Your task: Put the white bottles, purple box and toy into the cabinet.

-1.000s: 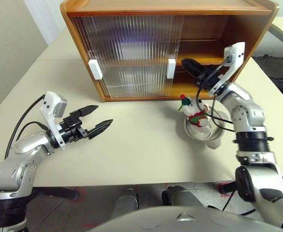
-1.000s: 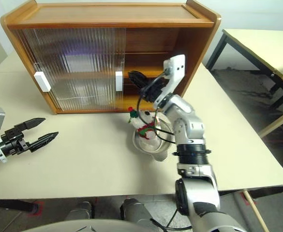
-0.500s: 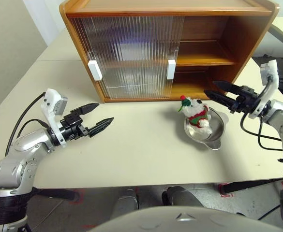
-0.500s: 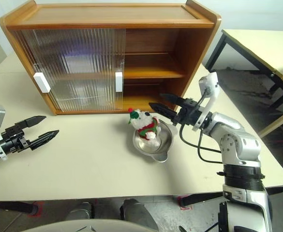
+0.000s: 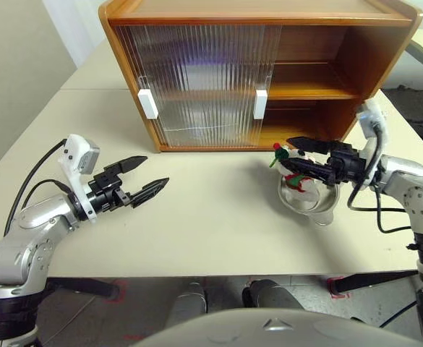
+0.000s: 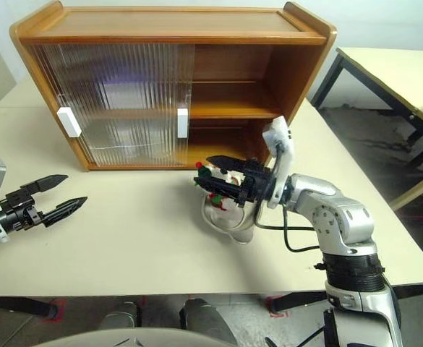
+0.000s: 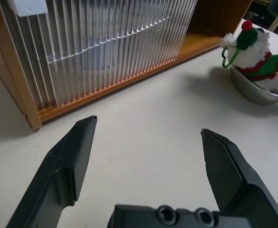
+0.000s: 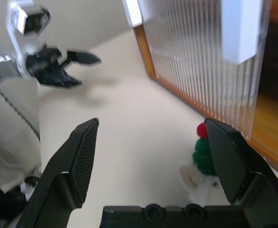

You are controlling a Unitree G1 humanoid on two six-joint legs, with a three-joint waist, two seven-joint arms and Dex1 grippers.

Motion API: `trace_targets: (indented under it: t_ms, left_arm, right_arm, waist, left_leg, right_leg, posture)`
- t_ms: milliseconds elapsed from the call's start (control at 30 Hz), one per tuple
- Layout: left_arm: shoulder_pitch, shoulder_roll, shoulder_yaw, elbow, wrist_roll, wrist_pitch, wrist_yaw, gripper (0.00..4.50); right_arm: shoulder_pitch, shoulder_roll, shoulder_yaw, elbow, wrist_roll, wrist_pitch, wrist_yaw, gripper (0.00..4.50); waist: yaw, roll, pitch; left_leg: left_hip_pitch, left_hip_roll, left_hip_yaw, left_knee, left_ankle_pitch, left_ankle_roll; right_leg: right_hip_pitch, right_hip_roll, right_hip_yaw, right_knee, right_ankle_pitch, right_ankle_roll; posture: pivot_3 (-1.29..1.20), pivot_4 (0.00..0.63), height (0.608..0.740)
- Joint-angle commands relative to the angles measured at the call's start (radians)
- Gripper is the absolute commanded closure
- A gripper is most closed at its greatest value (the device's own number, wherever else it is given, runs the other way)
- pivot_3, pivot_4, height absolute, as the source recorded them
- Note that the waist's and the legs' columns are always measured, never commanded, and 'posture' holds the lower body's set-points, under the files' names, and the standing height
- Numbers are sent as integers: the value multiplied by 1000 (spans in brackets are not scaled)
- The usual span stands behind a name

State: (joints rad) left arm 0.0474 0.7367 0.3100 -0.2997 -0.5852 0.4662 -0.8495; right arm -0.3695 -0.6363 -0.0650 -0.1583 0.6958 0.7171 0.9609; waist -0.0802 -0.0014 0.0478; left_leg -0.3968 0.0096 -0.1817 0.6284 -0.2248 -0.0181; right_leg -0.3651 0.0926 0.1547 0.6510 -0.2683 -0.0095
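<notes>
The toy (image 5: 296, 176), a white plush in a red-and-green outfit with a red-tipped green hat, sits in a steel bowl on the table in front of the cabinet (image 5: 269, 13). My right gripper (image 5: 287, 152) is open and level, its fingers reaching from the right over the toy and partly covering it. The toy's hat (image 8: 204, 159) lies close to one finger in the right wrist view. My left gripper (image 5: 155, 170) is open and empty over the table at the left, well apart from the toy (image 7: 255, 61). The white bottles and purple box are hidden from view.
The steel bowl (image 5: 317, 207) holds the toy. Ribbed sliding doors with white handles (image 5: 261, 104) cover the cabinet's left and middle; a purplish blur shows behind them. The right bay's two shelves stand open. A second table (image 6: 399, 65) stands to the right.
My right gripper has pulled back out of the cabinet's open right bay, opened, and come down level over the toy and bowl. My left gripper has stayed put.
</notes>
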Motion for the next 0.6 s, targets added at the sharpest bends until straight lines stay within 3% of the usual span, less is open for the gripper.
trace_targets:
  t_ms: [33, 233, 600]
  left_arm:
    - [-6, 5, 8, -17, -3, 10, 10, 0]
    - [-38, 0, 1, -20, -17, 16, 15, 0]
    - [-49, -2, -2, -7, -17, 5, -3, 0]
  right_arm:
    - [3, 14, 63, 6, -93, -31, -54, 49]
    - [-5, 68, 88, 11, -155, -65, -109, 49]
    - [-49, 21, 180, 67, -311, -121, -91, 49]
  waist:
    - [1, 0, 0]
    - [3, 0, -1]
    - [4, -3, -4]
  left_leg:
    - [0, 1, -1, 0, 0, 0]
    - [0, 1, -3, 0, 0, 0]
    - [0, 1, -3, 1, 0, 0]
  right_leg:
    - [0, 0, 0, 0, 1, -1]
    - [0, 0, -1, 0, 6, 3]
    - [0, -1, -1, 0, 9, -3]
  posture:
    - [-108, 55, 740]
    - [-110, 55, 740]
    - [-107, 52, 740]
